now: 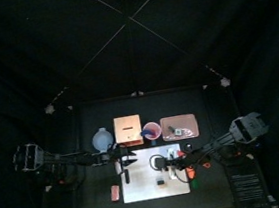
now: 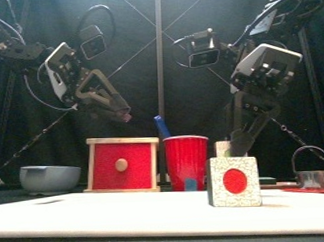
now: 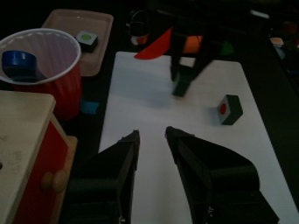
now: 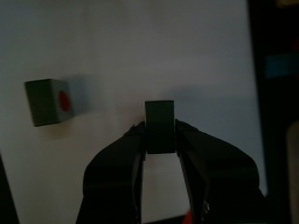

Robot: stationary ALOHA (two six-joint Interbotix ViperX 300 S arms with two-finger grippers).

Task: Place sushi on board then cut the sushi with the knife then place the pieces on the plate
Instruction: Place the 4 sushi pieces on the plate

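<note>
A white cutting board (image 1: 150,186) lies at the table's front middle. One dark green sushi piece (image 3: 230,108) with a red centre stands on it, near and large in the front view (image 2: 234,181) and to the side in the right wrist view (image 4: 49,101). My right gripper (image 4: 160,131) hangs over the board, shut on a second dark sushi piece (image 4: 160,118); the left wrist view shows it from across the board (image 3: 184,80). My left gripper (image 3: 152,136) hovers open over the board's left end with nothing between its fingers. A blue knife (image 3: 17,61) stands in the red cup (image 2: 186,162).
Behind the board stand, from left to right, a blue-grey bowl (image 2: 49,177), the wooden box with a red drawer (image 2: 124,164), the red cup and the pink tray (image 3: 79,22), which holds a small piece (image 3: 87,37). A small red thing (image 1: 115,191) lies left of the board.
</note>
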